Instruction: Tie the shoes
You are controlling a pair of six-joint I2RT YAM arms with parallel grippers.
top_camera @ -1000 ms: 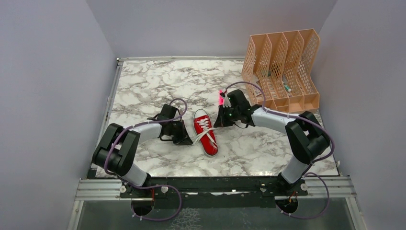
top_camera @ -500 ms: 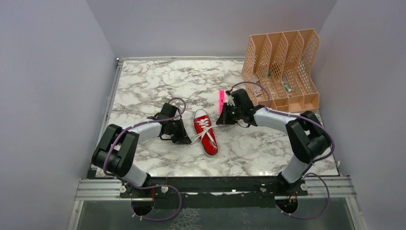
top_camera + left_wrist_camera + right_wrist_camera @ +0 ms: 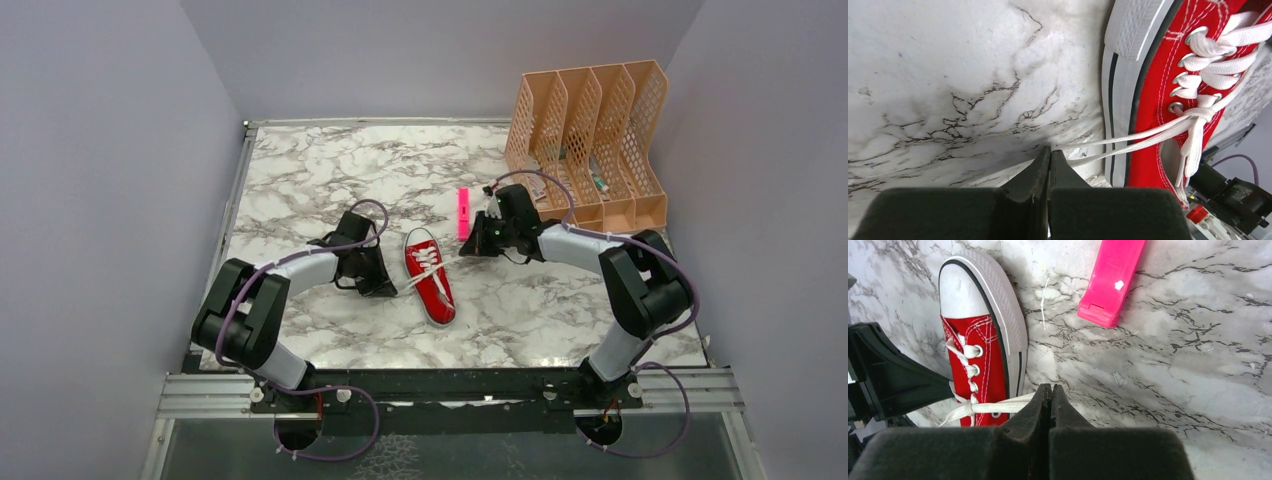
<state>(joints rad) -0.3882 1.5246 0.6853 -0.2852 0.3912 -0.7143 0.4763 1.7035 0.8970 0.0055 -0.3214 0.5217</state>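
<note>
The red sneaker point(image 3: 430, 277) with white laces lies on the marble table point(image 3: 300, 170) between my two arms, toe cap pointing away. My left gripper point(image 3: 386, 290) is just left of it, shut on a white lace loop point(image 3: 1128, 141) that runs taut from the knot; the shoe fills the right of the left wrist view point(image 3: 1153, 100). My right gripper point(image 3: 466, 250) is just right of the shoe, shut on the other lace loop point(image 3: 998, 405) stretched from the knot. The shoe is at the left of the right wrist view point(image 3: 988, 355).
A slim pink marker point(image 3: 464, 212) lies on the table just beyond my right gripper, also in the right wrist view point(image 3: 1112, 280). An orange mesh file rack point(image 3: 590, 140) stands at the back right. Walls close in on both sides.
My right gripper has moved right, away from the shoe, drawing its lace loop out and uncovering the pink marker. The left gripper has barely moved.
</note>
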